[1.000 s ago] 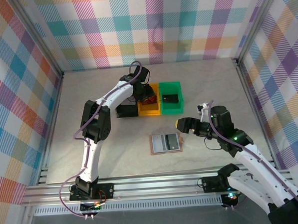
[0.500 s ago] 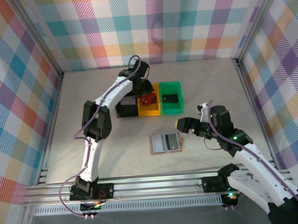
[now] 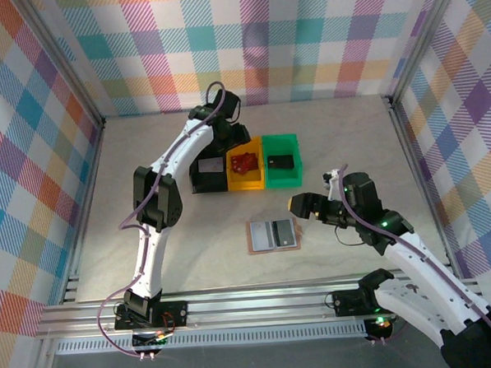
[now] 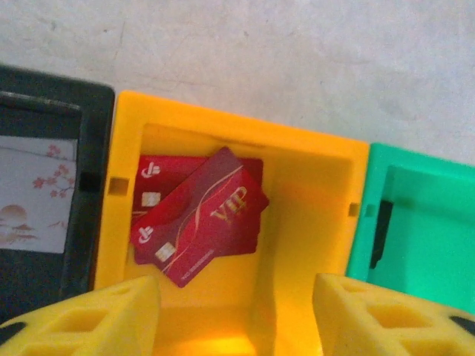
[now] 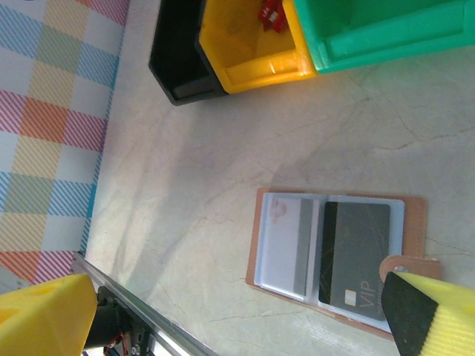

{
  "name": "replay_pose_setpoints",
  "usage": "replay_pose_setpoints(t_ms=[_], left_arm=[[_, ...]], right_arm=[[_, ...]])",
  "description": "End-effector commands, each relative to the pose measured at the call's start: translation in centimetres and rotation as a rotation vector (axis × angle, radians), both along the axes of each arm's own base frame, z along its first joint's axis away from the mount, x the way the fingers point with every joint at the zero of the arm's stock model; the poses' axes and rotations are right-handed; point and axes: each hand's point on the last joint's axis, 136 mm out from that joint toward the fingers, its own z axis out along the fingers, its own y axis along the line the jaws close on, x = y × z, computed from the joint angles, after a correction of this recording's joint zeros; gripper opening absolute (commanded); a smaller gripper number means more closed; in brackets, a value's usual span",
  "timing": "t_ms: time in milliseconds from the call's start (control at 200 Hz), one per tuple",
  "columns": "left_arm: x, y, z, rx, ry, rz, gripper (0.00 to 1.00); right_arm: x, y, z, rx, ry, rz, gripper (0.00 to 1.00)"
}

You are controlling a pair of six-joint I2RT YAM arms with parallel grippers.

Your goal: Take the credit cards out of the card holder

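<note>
The tan card holder (image 3: 251, 237) lies spread open on the table, with its strap tab toward my right gripper. Its pale panels hold two credit cards: a pale silver one (image 5: 286, 245) on the left and a dark grey "VIP" one (image 5: 356, 256) on the right. My right gripper (image 3: 300, 204) hovers open just right of the holder, and its yellow fingertips (image 5: 44, 319) frame the holder from above. My left gripper (image 4: 237, 319) is open and empty above the yellow bin (image 4: 312, 222), where three red cards (image 4: 200, 222) lie.
Three bins stand in a row behind the holder: black (image 3: 208, 182), yellow (image 3: 246, 182) and green (image 3: 283, 179). The black bin holds a white blossom-print card (image 4: 37, 196). A dark card (image 3: 279, 160) lies in the green bin. Checked walls and a front rail enclose the table.
My left gripper has drawn up and back from the yellow bin, leaving a red card lying there. The right arm and the holder have not moved.
</note>
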Motion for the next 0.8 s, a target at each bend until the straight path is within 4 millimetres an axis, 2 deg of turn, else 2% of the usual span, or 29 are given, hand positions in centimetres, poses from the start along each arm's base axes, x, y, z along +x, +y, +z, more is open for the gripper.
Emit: replay_pose_setpoints(t_ms=[0, 125, 185, 310, 425, 595, 795], left_arm=[[-3.5, 0.0, 3.7, -0.001, -0.028, -0.049, 0.67], [-8.0, -1.5, 4.4, -0.021, -0.038, -0.1, 0.78], [-10.4, -2.3, 4.4, -0.048, -0.045, -0.115, 0.83], [-15.0, -3.9, 4.0, -0.115, -0.052, -0.125, 0.84], [-18.8, -5.8, 2.2, -0.156, -0.03, -0.137, 0.84], [-22.6, -8.2, 0.4, -0.192, -0.04, -0.135, 0.84], [-25.4, -9.6, -2.9, -0.214, -0.015, -0.105, 0.81]], right_arm=[[0.0, 0.2, -0.1, -0.013, 0.033, 0.015, 0.99], [0.0, 0.3, -1.3, -0.031, 0.087, 0.018, 1.0], [0.0, 0.2, -2.0, -0.046, 0.114, 0.017, 0.95], [-0.2, 0.2, -3.3, -0.071, 0.176, 0.019, 0.87], [-0.4, 0.2, -4.5, -0.092, 0.234, 0.016, 0.76], [-0.9, -0.2, -6.6, -0.134, 0.329, 0.003, 0.61], [-2.0, -0.1, -8.3, -0.149, 0.413, 0.027, 0.47]])
